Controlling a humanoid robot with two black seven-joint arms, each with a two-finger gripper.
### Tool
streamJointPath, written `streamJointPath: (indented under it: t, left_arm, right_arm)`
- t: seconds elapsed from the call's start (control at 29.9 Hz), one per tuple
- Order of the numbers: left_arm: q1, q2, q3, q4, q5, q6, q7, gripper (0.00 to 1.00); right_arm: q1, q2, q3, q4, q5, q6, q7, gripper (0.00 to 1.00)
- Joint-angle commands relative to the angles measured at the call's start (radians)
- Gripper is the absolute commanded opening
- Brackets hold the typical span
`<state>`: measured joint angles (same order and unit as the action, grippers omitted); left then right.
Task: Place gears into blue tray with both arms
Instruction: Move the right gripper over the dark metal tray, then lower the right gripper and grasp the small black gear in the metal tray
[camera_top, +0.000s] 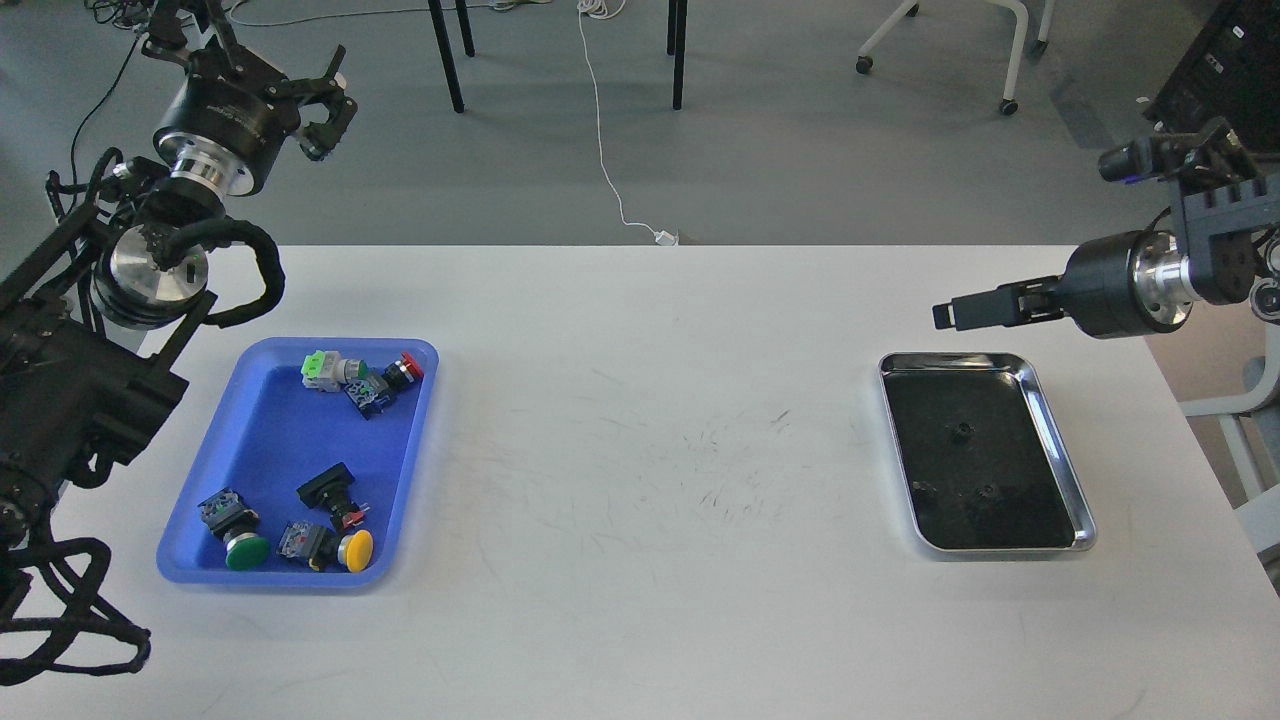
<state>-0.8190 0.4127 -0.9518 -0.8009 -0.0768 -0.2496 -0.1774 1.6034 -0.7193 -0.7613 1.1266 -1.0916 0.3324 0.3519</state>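
Gears (960, 431) lying in silver tray (1060, 440), just below right gripper (945, 315), fingers indistinguishable. Far left: left gripper (325, 100) spread wide, empty, raised beyond blue tray (265, 440) holding push-buttons (355, 375).

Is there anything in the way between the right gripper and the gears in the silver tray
Nothing visible. The right gripper hangs above the far left corner of the silver tray, and the two gears lie uncovered on its dark floor. Only the low raised rim surrounds them, so a descent from above looks clear.
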Motion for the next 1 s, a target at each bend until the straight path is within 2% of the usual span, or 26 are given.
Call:
streamJointPath:
  t: [0.0,0.13,0.23,0.43,0.6,0.97]
  left_arm:
    - [0.000,0.008,0.001,0.000,0.000,-0.002,0.003,0.98]
    - [0.001,0.011,0.001,0.000,0.000,-0.023,0.003,0.98]
    - [0.001,0.011,0.001,0.000,0.000,-0.025,-0.001,0.98]
    - [0.001,0.012,0.001,0.000,-0.001,-0.025,-0.002,0.98]
    - [0.001,0.012,0.001,0.000,-0.001,-0.025,-0.004,0.98]
    - [0.001,0.014,0.001,0.000,-0.001,-0.023,-0.004,0.98]
  right_arm:
    - [-0.040,0.079,-0.075,-0.059,-0.031,-0.030,0.006,0.85]
    - [-0.098,0.173,-0.113,-0.158,-0.033,-0.036,0.004,0.84]
    - [-0.126,0.233,-0.159,-0.205,-0.033,-0.036,0.006,0.77]
    - [-0.175,0.245,-0.168,-0.234,-0.033,-0.039,0.006,0.67]
    - [-0.210,0.245,-0.162,-0.238,-0.033,-0.044,0.004,0.66]
    - [-0.217,0.267,-0.162,-0.277,-0.031,-0.078,-0.013,0.57]
